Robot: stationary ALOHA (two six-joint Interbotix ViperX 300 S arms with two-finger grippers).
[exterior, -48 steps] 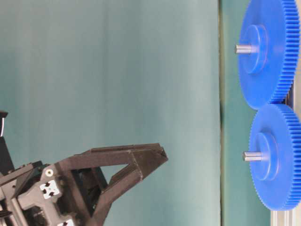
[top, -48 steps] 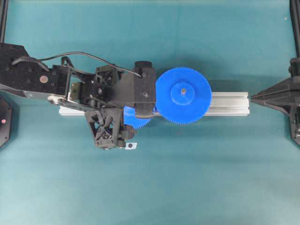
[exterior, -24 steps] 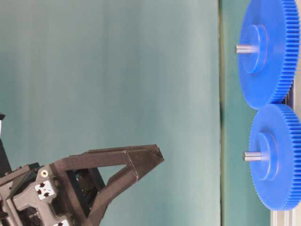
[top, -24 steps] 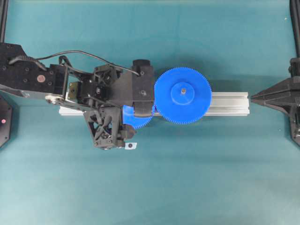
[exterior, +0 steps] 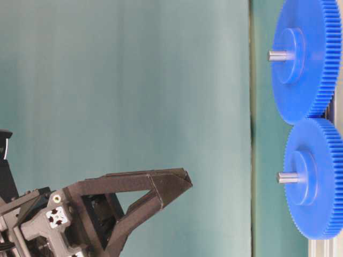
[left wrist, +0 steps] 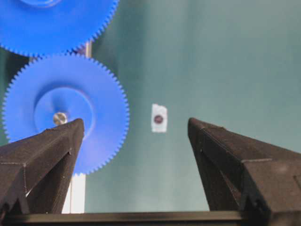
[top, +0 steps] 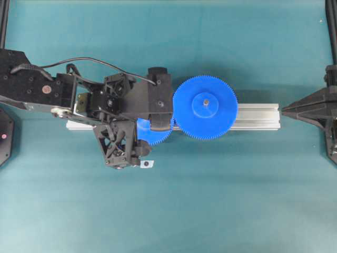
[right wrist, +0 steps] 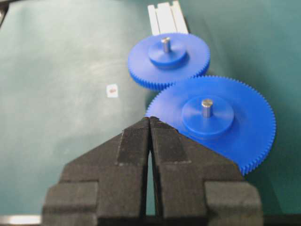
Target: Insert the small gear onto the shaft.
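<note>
Small gear [left wrist: 66, 110] — blue plastic disc, fine-toothed rim, raised round hub, seated on shaft [left wrist: 59, 117], a grey metal pin, teeth meshed with wider gear [top: 205, 107] on grooved aluminium rail [top: 256, 116], left gripper [left wrist: 134, 129] spread wide, empty, right gripper [right wrist: 149, 123] closed — matte black.

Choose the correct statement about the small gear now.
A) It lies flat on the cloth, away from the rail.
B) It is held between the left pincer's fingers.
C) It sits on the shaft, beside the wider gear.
C: in the right wrist view the small gear has the shaft through its hub, with its teeth against the wider gear.
</note>
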